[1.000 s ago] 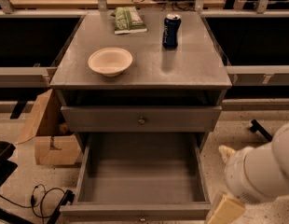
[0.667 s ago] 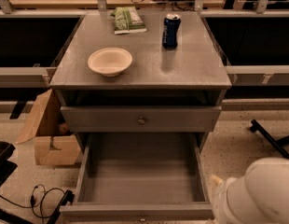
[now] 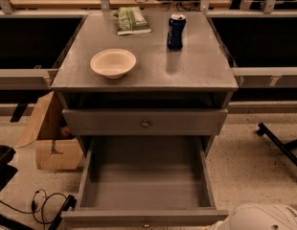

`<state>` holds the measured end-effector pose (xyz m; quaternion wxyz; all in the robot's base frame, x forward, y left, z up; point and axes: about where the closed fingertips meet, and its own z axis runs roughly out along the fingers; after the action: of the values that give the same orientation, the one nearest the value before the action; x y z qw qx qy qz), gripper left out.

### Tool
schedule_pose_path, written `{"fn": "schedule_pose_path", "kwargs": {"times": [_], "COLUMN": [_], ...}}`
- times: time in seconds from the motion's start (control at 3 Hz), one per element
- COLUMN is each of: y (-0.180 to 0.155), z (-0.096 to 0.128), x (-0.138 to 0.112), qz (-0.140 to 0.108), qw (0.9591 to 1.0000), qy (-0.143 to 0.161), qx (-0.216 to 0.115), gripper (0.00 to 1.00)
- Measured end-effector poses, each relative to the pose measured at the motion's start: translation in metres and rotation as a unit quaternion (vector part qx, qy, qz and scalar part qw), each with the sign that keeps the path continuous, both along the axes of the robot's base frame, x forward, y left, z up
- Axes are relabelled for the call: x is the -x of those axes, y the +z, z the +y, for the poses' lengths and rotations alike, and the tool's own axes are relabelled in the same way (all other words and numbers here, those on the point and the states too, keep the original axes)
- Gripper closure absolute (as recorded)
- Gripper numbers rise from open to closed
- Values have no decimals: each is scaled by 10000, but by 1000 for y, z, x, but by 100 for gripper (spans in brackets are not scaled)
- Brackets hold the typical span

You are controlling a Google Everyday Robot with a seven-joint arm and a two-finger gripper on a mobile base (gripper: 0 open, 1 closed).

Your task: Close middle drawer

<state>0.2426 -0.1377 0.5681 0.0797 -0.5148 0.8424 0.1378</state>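
Observation:
The middle drawer [image 3: 144, 183] of the grey cabinet is pulled far out toward me. Its deep grey box is empty, and its flat front [image 3: 115, 218] runs along the bottom edge of the view with a small round knob [image 3: 146, 224]. Above it, the topmost drawer front [image 3: 105, 122] with its own knob [image 3: 145, 124] sits nearly flush. My gripper is out of view. Only a white rounded part of the arm [image 3: 264, 217] shows in the bottom right corner, beside the open drawer's right front corner.
On the cabinet top [image 3: 201, 71] stand a cream bowl [image 3: 113, 63], a blue can [image 3: 176, 31] and a green packet [image 3: 132, 20]. A cardboard box [image 3: 48, 138] sits on the floor at left with cables [image 3: 43, 202] near it. A black chair leg [image 3: 282, 145] lies at right.
The white arm part has sunk lower into the bottom right corner, and its tan piece has left the view. The drawer has not moved.

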Motion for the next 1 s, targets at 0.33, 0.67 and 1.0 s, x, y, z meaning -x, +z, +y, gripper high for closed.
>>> {"fn": "schedule_pose_path", "kwargs": {"times": [0.33,0.67,1.0], "y": [0,0,-3], "z": [0,0,4], "x": [0,0,-2], "qz": [-1,-1,-31], "qw": [10000,10000,10000], "qy": [0,0,23], "qx": [-1,-2,-68], "gripper": [47,71,94]}}
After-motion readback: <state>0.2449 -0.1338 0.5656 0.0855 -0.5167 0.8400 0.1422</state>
